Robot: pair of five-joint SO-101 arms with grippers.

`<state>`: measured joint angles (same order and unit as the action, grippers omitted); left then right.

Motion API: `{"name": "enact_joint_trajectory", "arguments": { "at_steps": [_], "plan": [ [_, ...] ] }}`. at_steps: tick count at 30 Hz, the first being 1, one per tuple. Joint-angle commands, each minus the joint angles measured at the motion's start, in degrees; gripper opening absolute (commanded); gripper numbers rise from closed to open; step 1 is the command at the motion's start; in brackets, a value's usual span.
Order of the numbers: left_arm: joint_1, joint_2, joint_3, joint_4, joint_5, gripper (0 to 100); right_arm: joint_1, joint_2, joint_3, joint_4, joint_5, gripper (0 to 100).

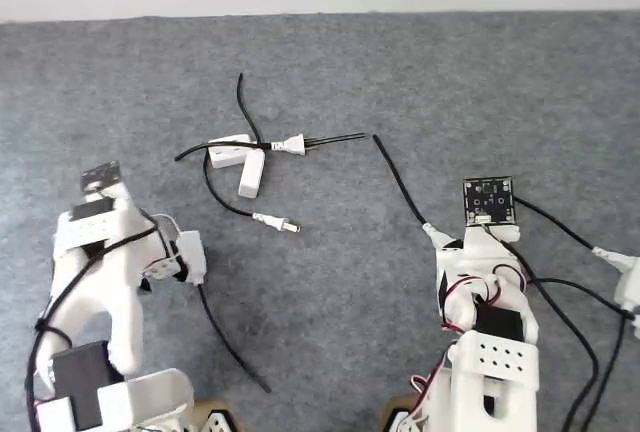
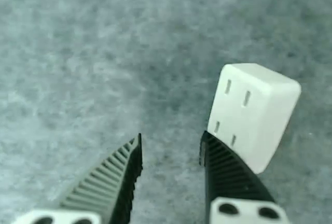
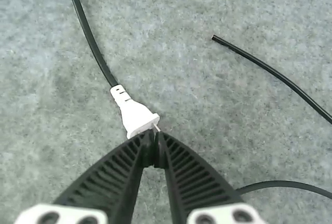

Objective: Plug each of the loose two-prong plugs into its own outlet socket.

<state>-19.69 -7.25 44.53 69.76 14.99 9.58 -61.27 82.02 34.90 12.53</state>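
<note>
Locating the loose plugs: where are they seen from above?
— A white two-prong plug on a black cord [image 3: 134,116] is found right of centre, low in the high view. It is pinched by its prongs at the tips of the right gripper [image 3: 154,143], whose ribbed black jaws are closed together. A second white plug [image 1: 290,144] is laid above and left of centre, near an upper white outlet block [image 1: 228,150] and a lower white outlet block [image 1: 252,177] that touch one another. A third white plug [image 1: 275,220] is set just below these, apart from both, on the grey carpet [image 1: 400,72].
— How is the left gripper [image 2: 171,138] shown?
— Its jaws are held moderately apart, with nothing between them. A white rectangular outlet block [image 2: 259,110] bearing two pairs of slots is seen just beside one finger, outside the gap, at the lower left of the high view.
</note>
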Motion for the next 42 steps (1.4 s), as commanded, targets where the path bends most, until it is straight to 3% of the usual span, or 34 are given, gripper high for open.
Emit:
{"name": "enact_joint_trajectory", "arguments": {
  "at_steps": [1, 5, 17, 22, 29, 39, 42],
  "plan": [
    [4.2, -0.2, -0.3, -2.0, -0.5, 17, -0.4, -0.1, -0.4, -0.8, 0.6, 2.0],
    [7.2, -0.7, -1.5, -1.9, -0.4, 17, -0.4, -0.1, -0.4, -0.8, 0.6, 2.0],
    [7.7, -0.7, -10.7, 4.8, 0.7, 17, -1.1, -0.4, 0.2, -1.3, 2.5, 2.0],
    [12.4, -0.7, -13.4, 7.5, 1.9, 17, -2.0, -0.4, 0.3, -1.3, 2.5, 2.0],
    [14.4, -1.4, -14.5, 7.4, 2.0, 17, -2.2, -0.4, 0.2, -1.5, 2.5, 2.0],
    [15.5, -17.8, -8.7, 6.0, 2.2, 17, -1.9, -0.4, 0.4, -2.9, 4.7, 2.0],
    [14.6, -19.4, -6.1, 1.7, 6.8, 17, -2.2, -0.4, 0.4, -2.9, 4.9, 2.0]
  ]
}}
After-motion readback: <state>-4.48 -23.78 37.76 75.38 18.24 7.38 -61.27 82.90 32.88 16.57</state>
